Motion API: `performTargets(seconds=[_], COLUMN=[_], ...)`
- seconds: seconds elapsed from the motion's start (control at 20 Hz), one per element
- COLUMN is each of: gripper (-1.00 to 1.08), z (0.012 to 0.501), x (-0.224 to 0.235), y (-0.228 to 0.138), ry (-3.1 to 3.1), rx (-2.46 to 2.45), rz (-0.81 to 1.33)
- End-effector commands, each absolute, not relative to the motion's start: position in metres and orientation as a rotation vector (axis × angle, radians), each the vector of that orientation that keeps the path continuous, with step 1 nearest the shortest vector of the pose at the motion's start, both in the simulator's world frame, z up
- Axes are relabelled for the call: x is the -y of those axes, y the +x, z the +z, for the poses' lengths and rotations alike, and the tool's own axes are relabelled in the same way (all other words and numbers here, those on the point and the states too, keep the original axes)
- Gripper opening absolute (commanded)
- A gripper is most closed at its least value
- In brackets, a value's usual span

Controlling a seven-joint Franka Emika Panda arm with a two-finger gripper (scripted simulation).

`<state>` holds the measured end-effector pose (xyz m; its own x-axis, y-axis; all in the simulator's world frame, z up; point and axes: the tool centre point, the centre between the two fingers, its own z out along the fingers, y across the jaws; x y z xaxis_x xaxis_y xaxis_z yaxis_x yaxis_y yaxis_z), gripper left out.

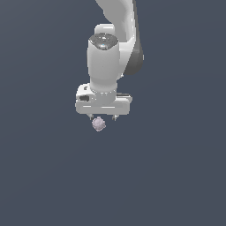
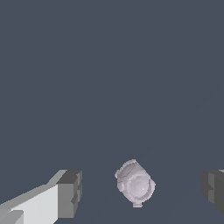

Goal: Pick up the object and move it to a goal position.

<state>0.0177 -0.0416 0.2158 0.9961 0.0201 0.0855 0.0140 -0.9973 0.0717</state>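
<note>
We see the white gripper [image 1: 103, 118] pointing down from the arm, and the object [image 1: 98, 124], a small pinkish-lavender bumpy ball, sits just under the gripper's body, close to the fingertip on the exterior view's left. In the wrist view the gripper [image 2: 142, 192] stands wide, with clear gaps between the ball [image 2: 135, 183] and each of the dark fingertips [image 2: 71, 192]; the ball lies between them, touching neither, a little nearer the left pad than the right. In the exterior view the fingertips show below the gripper's body, ending about level with the top of the ball. Around the ball, the grey floor [image 1: 44, 176] shows flat and uniform.
</note>
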Motion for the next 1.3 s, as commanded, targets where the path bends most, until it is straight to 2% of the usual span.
performTargets(seconds=[0.0, 1.25], gripper=[1.0, 1.0], z=[0.212, 0.127], x=[0.043, 0.074], y=[0.016, -0.037], ry=[3.068, 3.012], rx=[-0.052, -0.777], rz=[0.128, 0.028])
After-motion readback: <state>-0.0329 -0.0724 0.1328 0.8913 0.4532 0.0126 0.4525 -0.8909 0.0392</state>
